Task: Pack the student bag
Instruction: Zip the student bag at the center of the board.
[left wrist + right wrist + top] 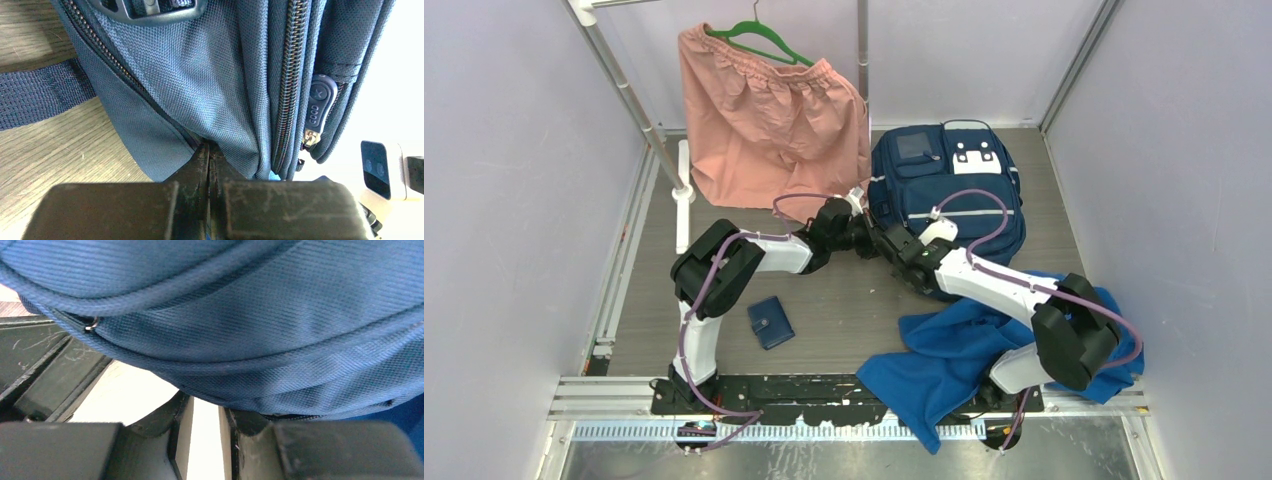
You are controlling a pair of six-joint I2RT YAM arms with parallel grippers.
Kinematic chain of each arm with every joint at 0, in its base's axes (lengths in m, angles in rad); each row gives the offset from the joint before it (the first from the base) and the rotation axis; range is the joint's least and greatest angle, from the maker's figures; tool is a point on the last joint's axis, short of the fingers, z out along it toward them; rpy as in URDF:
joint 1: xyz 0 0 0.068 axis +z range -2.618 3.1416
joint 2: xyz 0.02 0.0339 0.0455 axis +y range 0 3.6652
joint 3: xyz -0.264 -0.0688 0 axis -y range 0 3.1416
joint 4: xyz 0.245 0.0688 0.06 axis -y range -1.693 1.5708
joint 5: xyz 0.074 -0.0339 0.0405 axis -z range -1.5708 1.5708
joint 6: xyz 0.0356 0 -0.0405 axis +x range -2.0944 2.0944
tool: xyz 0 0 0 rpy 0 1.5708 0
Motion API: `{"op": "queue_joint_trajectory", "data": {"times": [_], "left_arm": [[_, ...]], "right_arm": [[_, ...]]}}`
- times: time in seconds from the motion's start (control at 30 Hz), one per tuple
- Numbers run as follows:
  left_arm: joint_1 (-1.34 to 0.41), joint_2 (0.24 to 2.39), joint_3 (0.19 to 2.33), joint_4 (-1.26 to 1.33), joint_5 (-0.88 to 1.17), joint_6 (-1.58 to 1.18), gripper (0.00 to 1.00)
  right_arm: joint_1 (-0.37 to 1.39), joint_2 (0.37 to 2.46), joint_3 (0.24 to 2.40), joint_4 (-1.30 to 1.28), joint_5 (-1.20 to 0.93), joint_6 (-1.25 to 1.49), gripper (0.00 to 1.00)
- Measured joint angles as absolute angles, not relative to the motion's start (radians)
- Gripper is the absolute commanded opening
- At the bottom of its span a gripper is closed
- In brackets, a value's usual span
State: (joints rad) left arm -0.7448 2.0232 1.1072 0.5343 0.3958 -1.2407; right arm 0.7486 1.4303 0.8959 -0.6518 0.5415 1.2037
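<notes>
My left gripper point(209, 150) is pressed together on a pucker of the student bag point(200, 75); my right gripper point(205, 420), narrowly spread, holds nothing. Risk: the thin pinch slips when I pull.

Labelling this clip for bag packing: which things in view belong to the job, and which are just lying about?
In the job: student bag; left gripper, shut on its fabric; right gripper, open at its edge.
Lying about for now: wallet, blue cloth, pink shorts on a green hanger.

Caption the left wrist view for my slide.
Left hand, shut, tips against a fold of the navy student bag, beside a zipper pull.
</notes>
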Motion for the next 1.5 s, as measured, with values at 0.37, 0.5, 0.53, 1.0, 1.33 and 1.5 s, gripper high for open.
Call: {"op": "queue_joint_trajectory", "data": {"times": [0.37,0.5,0.53,1.0,1.33,1.5], "left_arm": [[-0.781,2.024,1.145,0.512,0.416,-1.222,0.00],[-0.810,2.032,1.175,0.507,0.428,-1.219,0.00],[-0.814,2.035,1.179,0.506,0.431,-1.218,0.00],[-0.820,2.059,1.197,0.496,0.457,-1.219,0.00],[-0.820,2.063,1.200,0.496,0.457,-1.219,0.00],[-0.819,2.063,1.200,0.497,0.457,-1.219,0.00]], "right_arm": [[0.690,1.243,0.794,-0.682,0.561,1.217,0.34],[0.653,1.222,0.784,-0.696,0.559,1.198,0.34],[0.649,1.220,0.784,-0.697,0.558,1.193,0.34],[0.646,1.247,0.776,-0.666,0.522,1.185,0.38],[0.688,1.416,0.889,-0.765,0.593,1.214,0.36],[0.693,1.441,0.891,-0.791,0.631,1.242,0.36]]}}
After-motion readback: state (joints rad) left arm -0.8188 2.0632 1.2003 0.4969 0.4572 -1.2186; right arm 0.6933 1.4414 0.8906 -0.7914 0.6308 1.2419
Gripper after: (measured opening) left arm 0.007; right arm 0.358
